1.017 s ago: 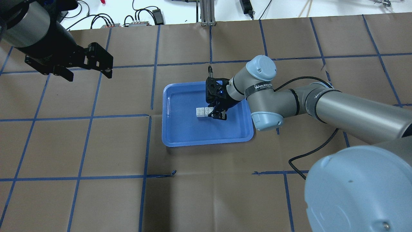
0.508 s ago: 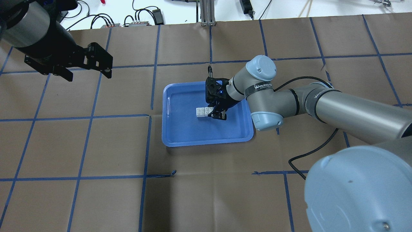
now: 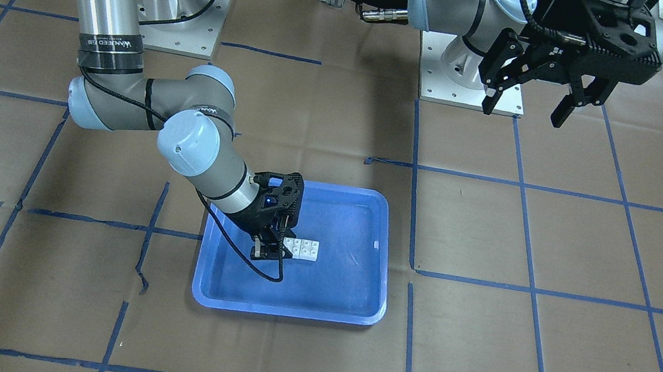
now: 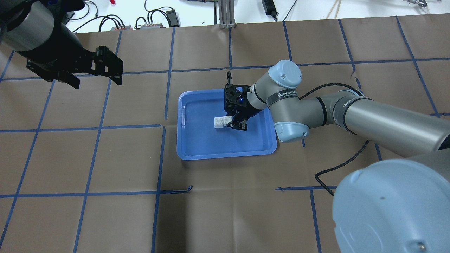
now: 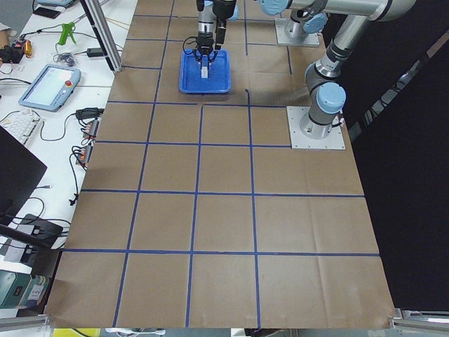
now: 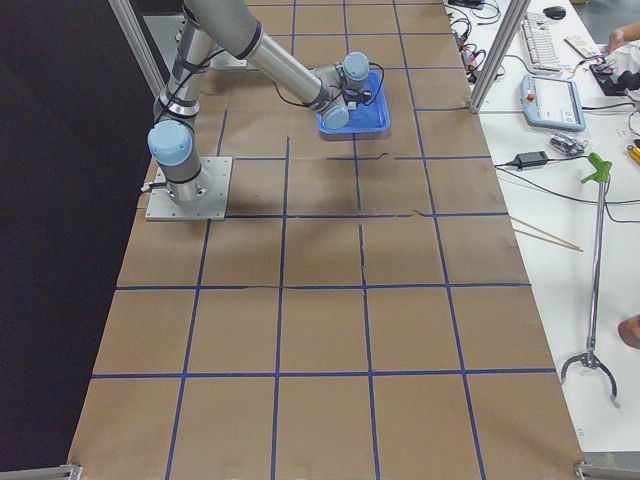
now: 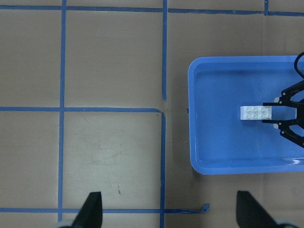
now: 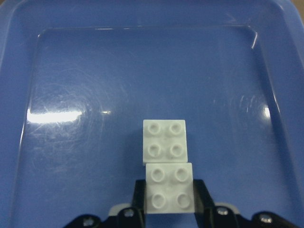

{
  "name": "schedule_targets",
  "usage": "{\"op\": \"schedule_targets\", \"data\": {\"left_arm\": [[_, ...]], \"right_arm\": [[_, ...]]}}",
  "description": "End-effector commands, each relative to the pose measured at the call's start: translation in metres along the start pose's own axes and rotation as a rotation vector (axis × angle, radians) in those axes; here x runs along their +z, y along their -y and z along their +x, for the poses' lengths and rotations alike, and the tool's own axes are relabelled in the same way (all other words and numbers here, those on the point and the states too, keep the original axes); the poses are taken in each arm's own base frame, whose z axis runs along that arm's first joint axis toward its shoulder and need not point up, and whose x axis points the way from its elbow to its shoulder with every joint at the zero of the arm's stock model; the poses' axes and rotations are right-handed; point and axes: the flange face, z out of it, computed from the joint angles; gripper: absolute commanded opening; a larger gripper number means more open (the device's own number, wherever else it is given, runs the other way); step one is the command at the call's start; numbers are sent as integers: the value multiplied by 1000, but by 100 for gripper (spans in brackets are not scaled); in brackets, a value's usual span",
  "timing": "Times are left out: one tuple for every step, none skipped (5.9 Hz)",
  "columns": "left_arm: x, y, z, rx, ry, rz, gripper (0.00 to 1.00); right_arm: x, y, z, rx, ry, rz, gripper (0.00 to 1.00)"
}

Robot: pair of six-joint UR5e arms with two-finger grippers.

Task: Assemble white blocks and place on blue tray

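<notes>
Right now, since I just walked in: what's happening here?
The right gripper is down in the shallow blue plastic tray, its fingers closed on one of two small white studded plastic blocks, which lie side by side, touching, inside it. The left gripper hangs open and empty, away from the tray.

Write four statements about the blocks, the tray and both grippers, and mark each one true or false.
1. Both white blocks lie inside the blue tray. True.
2. The left gripper holds one block. False: it hangs open and empty, well away from the tray.
3. The right gripper has its fingers on either side of one block. True.
4. The blocks sit apart at opposite ends of the tray. False: they touch each other, studs up, near the tray's middle.
</notes>
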Motion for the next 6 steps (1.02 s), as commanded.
{"op": "schedule_targets", "data": {"left_arm": [[-1,-1,-1,0,3,1,99],[-1,-1,-1,-3,0,1,100],[0,-1,-1,-2,0,-3,100],[-4,-3,-3,-6,4,-8,99],[7,-4,-9,-18,4,-56,99],[-1,-3,-8,-18,2,-41,99]], "right_arm": [[1,0,0,0,1,0,51],[1,0,0,0,1,1,61],[1,0,0,0,1,1,61],[1,0,0,0,1,1,61],[1,0,0,0,1,1,61],[1,-1,-1,1,2,1,61]]}}
